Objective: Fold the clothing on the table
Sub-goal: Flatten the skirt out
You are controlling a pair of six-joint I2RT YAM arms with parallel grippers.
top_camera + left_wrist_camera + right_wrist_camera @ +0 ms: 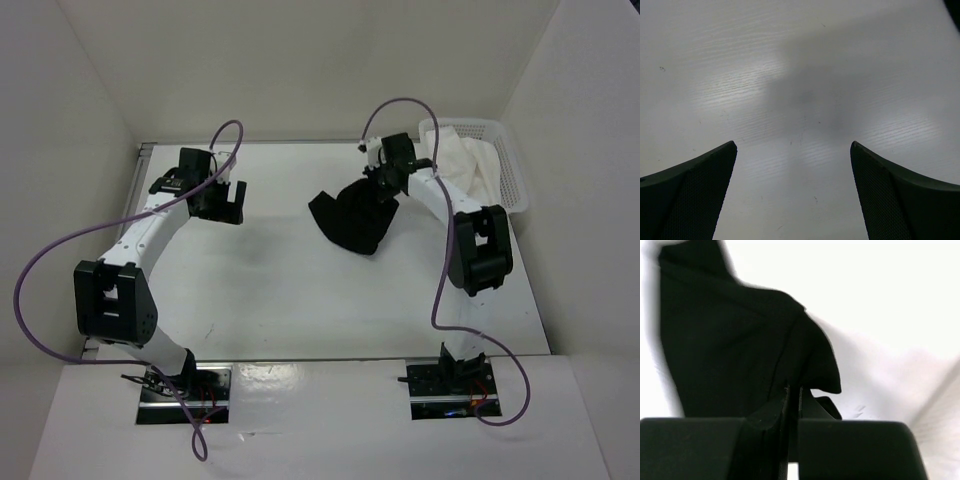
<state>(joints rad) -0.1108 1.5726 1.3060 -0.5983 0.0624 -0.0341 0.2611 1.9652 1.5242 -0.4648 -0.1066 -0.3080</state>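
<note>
Right gripper (792, 397) clenched on a fold of the black clothing (350, 215), the fabric pinched between the closed jaws. The garment hangs from that hold as a crumpled bunch. Its lower part appears to rest on the table (260, 290) toward the far edge, right of centre, though the overhead view cannot confirm contact. Left gripper (793, 146) released, jaws wide, above bare table nearer the far left corner and well apart from the garment.

Progress: no fold is made. The garment has yet to be spread flat and then folded.

Room: the white mesh basket (512, 175), holding a white cloth (462, 160), sits at the far right corner just behind the right arm. The table's centre and near edge offer open surface for laying the garment out.
</note>
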